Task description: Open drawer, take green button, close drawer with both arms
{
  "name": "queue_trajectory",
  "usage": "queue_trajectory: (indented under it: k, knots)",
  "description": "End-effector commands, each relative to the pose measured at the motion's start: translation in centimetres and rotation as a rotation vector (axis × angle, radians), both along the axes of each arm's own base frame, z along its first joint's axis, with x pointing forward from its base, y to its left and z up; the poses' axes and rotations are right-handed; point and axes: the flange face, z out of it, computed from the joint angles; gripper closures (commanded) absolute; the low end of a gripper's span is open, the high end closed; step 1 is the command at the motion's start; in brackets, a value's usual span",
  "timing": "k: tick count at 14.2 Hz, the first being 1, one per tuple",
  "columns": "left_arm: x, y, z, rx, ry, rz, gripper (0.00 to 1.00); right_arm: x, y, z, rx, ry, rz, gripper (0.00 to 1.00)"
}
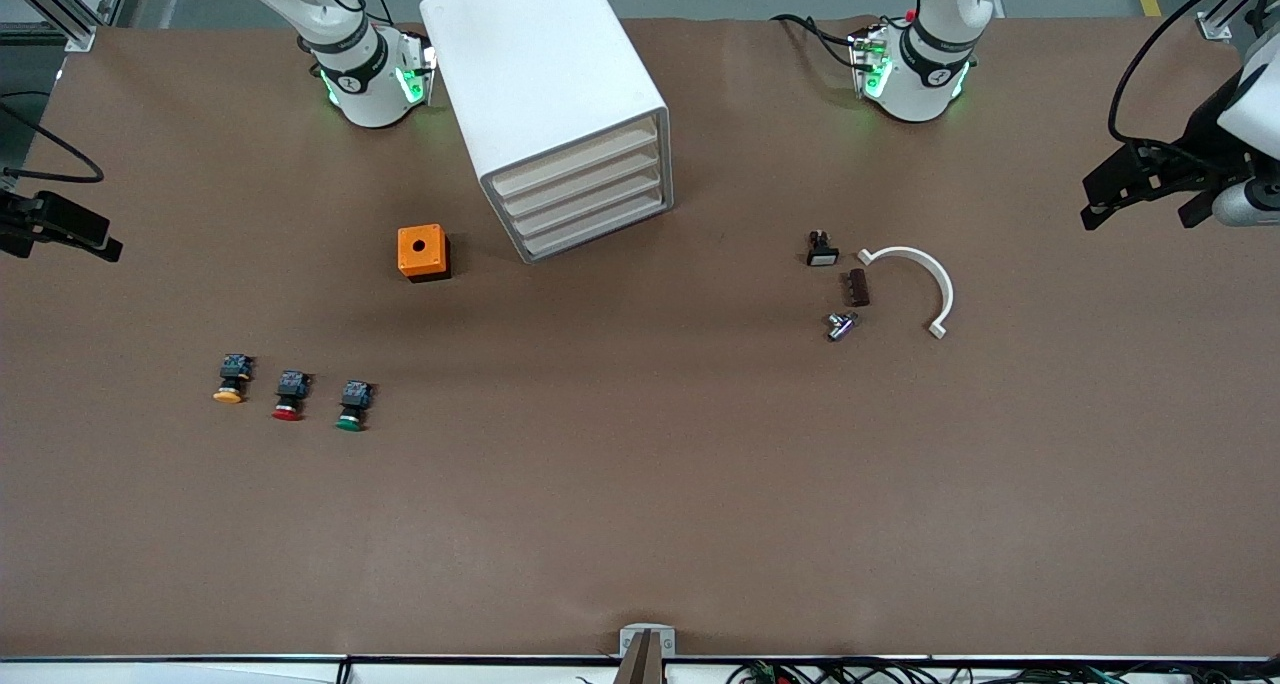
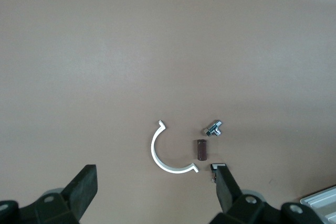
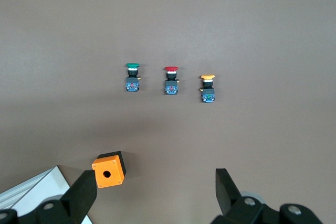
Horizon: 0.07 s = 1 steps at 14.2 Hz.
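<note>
On the surface: a white cabinet stands between the two arm bases, turned at an angle
Drawers: four cream fronts stacked, all shut; lowest drawer faces the front camera
Green button: out on the brown surface toward the right arm's end, nearer the front camera than the cabinet, lying on its side
Row: the red button lies just beside the green one, the yellow button next after it, toward the surface's edge
Orange box: with a round hole on top, near the cabinet's lower corner, farther from the camera than the buttons
Small parts: toward the left arm's end lie a white half-ring, a brown block, a metal piece and a black part, close together
Left claw: wide, holding nothing, up over the half-ring and small parts
Right claw: wide, holding nothing, up over the surface, to the side of the orange box and cabinet corner
</note>
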Motion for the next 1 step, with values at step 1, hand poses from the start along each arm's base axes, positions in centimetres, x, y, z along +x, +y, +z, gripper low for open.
queue_trajectory:
  k: [1]
  knots:
    - [-0.32,0.26,0.69,-0.011,-0.007,-0.006,0.0,0.1,0.1,0.56,-0.001,-0.003,0.003,0.0]
